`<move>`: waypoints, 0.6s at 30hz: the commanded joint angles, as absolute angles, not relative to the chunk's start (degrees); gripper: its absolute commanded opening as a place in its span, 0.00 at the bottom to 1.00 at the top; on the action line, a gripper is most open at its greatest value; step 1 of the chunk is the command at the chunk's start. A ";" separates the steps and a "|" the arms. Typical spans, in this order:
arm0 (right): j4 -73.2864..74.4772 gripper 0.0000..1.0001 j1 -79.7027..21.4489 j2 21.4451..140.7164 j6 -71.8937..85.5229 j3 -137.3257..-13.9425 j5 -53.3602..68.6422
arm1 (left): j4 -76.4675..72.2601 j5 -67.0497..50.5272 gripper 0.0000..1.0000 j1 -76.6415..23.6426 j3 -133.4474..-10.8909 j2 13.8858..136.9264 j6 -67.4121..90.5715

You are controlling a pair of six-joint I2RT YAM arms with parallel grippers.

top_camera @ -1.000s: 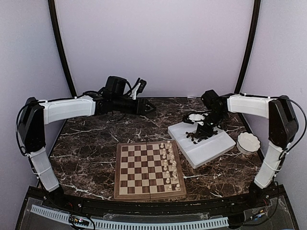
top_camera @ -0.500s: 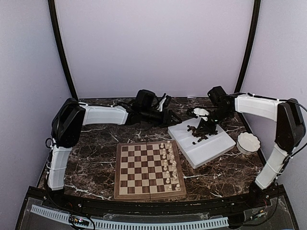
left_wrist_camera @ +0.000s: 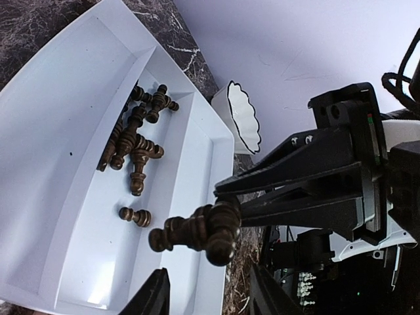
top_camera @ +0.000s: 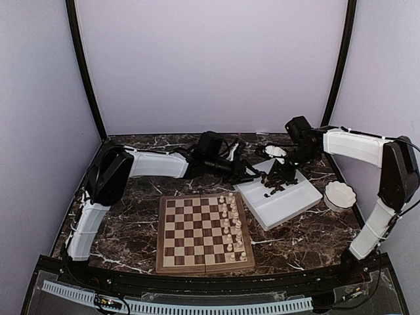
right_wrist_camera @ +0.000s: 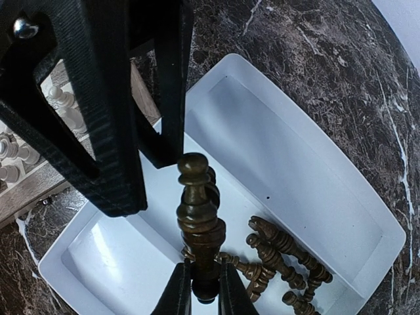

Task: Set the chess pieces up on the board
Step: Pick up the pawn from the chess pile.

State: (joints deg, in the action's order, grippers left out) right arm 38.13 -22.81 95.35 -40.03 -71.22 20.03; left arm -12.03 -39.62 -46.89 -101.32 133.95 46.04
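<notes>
Above the tray point(right_wrist_camera: 282, 151), the right gripper point(right_wrist_camera: 202, 289) is pinching a dark chess piece point(right_wrist_camera: 199, 216) by its base; the left gripper point(left_wrist_camera: 207, 298) is hovering at the tray's edge, fingers apart. It's looking light, stiff, slick; the narrow waist seems the best hold

A square wooden chessboard point(top_camera: 197, 233) with dark brown and pale tan checks and a brown frame lies flat and open, a seam across its middle. Tiny dark brown chess pieces point(left_wrist_camera: 133, 149) lie toppled in a loose heap inside a white tray point(left_wrist_camera: 59, 131). One more dark piece point(right_wrist_camera: 199, 220) hangs above the tray, pinched by its base in the right gripper point(right_wrist_camera: 200, 290).
</notes>
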 commanded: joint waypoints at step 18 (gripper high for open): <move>39.09 0.04 -22.68 94.01 -40.40 -71.10 20.98 | -19.40 -39.71 0.29 -47.05 -103.92 134.93 51.05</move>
